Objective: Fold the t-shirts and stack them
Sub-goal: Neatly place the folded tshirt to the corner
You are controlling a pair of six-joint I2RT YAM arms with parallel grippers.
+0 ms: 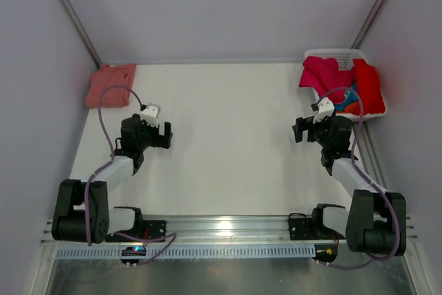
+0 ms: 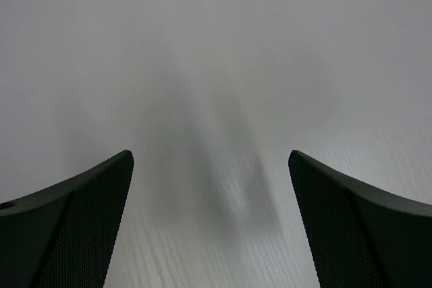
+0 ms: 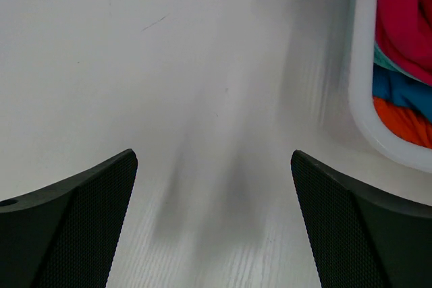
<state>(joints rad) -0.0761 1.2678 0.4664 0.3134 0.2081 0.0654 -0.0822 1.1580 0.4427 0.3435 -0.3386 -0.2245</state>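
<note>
- Salmon t-shirt (image 1: 110, 86) folded flat at the bench's (image 1: 228, 143) ten o'clock corner.
- Left tool (image 1: 166, 136) released, fingers spread wide over bare bench, well apart from that shirt.
- Right tool (image 1: 298, 130) likewise spread, gripping nothing.
- White basket (image 1: 331, 54) at two o'clock, holding a magenta t-shirt (image 1: 321, 74), a red t-shirt (image 1: 368, 86), and blue cloth (image 3: 401, 89) and orange cloth (image 3: 408, 119), seemingly more shirts.

One salmon shirt (image 1: 110, 86) lies on the one table (image 1: 228, 143). One white basket (image 1: 343, 53) holds cloth in four colours, counted as four shirts: one magenta shirt (image 1: 319, 74), one red shirt (image 1: 368, 86), one blue shirt (image 3: 399, 90) and one orange shirt (image 3: 407, 121). That makes five shirts. There are two arms, the left arm (image 1: 105, 176) and the right arm (image 1: 353, 174), and two grippers, the left gripper (image 2: 210, 160) and the right gripper (image 3: 214, 160), with two fingers each.
</note>
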